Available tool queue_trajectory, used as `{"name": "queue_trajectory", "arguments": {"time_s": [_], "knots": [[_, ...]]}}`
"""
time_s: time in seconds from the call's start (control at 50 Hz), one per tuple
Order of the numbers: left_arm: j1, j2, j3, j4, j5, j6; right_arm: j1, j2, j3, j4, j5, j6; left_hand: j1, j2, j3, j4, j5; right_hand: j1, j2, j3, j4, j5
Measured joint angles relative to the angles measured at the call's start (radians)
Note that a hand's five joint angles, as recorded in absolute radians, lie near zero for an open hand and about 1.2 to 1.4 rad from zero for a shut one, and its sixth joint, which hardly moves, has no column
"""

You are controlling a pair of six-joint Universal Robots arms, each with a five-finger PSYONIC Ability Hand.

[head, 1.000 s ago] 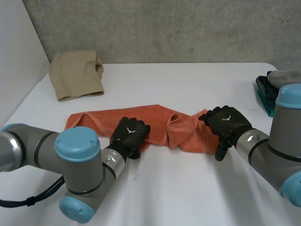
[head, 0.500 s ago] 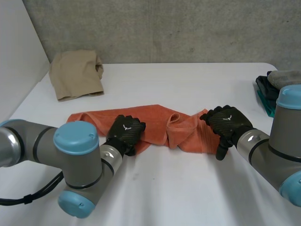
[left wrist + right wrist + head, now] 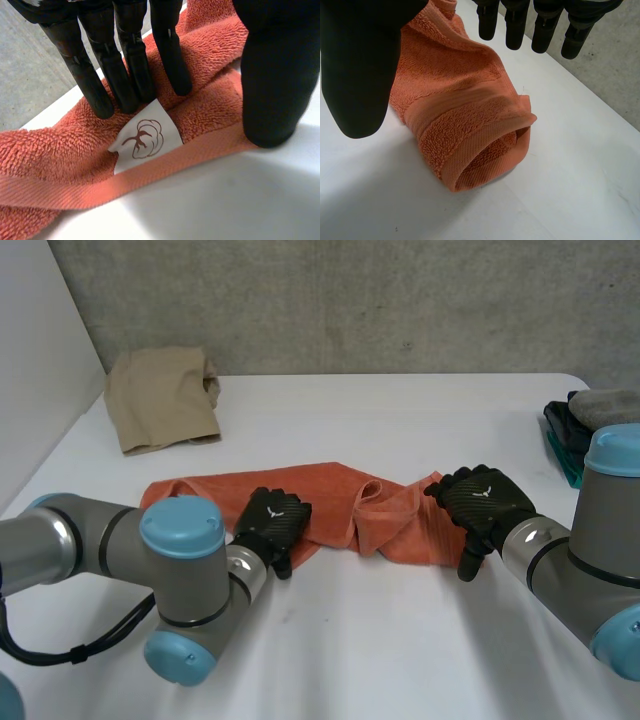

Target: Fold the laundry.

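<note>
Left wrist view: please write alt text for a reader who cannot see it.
The left robot hand rests straight black fingers on an orange towel, its thumb at the towel's hemmed edge. A white label with a cotton-flower logo lies at the fingertips, and the white table shows beside the hem.

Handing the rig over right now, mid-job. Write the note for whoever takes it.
Left hand: open, straight fingers on the towel at its near edge, by the label.
Right hand: open, over the towel's rolled end, not gripping it.
Towel: bunched lengthwise across mid-table.
Tan cloth: far left corner.
Done: no neat fold on the towel yet.
Left: spread the towel and fold it.
</note>
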Motion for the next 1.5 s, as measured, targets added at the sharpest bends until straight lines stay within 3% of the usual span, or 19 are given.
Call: {"name": "queue_trajectory", "arguments": {"time_s": [0.22, 0.36, 0.5, 0.72, 0.92, 1.16, 1.26, 1.32, 1.4, 1.44, 1.5], "knots": [[0.002, -0.063, 0.102, 0.002, 0.003, 0.019, -0.007, 0.000, 0.000, 0.000, 0.000, 0.000, 0.254, 0.271, 0.269, 0.276, -0.002, 0.000, 0.000, 0.000, 0.000, 0.000], [0.006, -0.091, 0.146, 0.005, 0.004, 0.042, -0.008, 0.001, 0.000, -0.001, 0.000, -0.001, 0.268, 0.293, 0.290, 0.297, -0.002, 0.000, 0.000, 0.000, 0.000, 0.000], [0.014, -0.086, 0.155, 0.001, 0.005, 0.066, -0.008, 0.003, 0.000, -0.001, 0.001, -0.002, -0.092, -0.065, -0.059, -0.067, 0.020, 0.000, 0.000, 0.000, 0.000, 0.000], [0.009, -0.033, 0.080, -0.031, 0.005, 0.069, -0.007, 0.013, -0.003, -0.001, 0.002, -0.002, -0.094, -0.085, -0.076, -0.089, 0.013, 0.000, 0.000, 0.000, 0.000, 0.000], [-0.003, 0.019, 0.059, 0.027, 0.008, 0.053, -0.007, 0.023, -0.009, 0.000, 0.002, -0.002, -0.209, -0.198, -0.193, -0.199, -0.092, 0.000, 0.000, 0.000, 0.000, 0.000], [-0.021, -0.079, 0.123, 0.046, 0.009, 0.064, 0.004, 0.080, -0.170, 0.031, 0.003, -0.002, -0.276, -0.277, -0.268, -0.277, -0.172, 0.000, 0.000, 0.000, 0.000, 0.000], [-0.015, -0.116, 0.167, 0.052, 0.009, 0.064, 0.011, 0.222, -0.320, 0.056, 0.004, -0.013, -0.071, -0.084, -0.081, -0.080, 0.008, 0.000, 0.000, 0.000, 0.000, 0.000], [-0.011, -0.122, 0.187, 0.061, 0.009, 0.063, 0.012, 0.315, -0.407, 0.064, 0.006, -0.016, 0.244, 0.288, 0.282, 0.292, 0.366, 0.000, 0.001, 0.001, 0.001, 0.001], [-0.004, -0.128, 0.208, 0.074, 0.009, 0.064, 0.020, 0.432, -0.522, 0.080, 0.012, -0.017, 0.244, 0.331, 0.324, 0.338, 0.381, 0.378, 0.386, 0.381, 0.378, 0.352], [0.002, -0.128, 0.212, 0.077, 0.009, 0.065, 0.030, 0.493, -0.601, 0.097, 0.019, -0.013, 0.244, 0.333, 0.327, 0.344, 0.381, 0.819, 0.853, 0.833, 0.831, 0.808], [0.014, -0.121, 0.209, 0.076, 0.006, 0.063, 0.038, 0.508, -0.651, 0.104, 0.028, -0.001, 0.244, 0.333, 0.327, 0.344, 0.381, 0.868, 0.954, 0.959, 0.971, 0.912]]}}
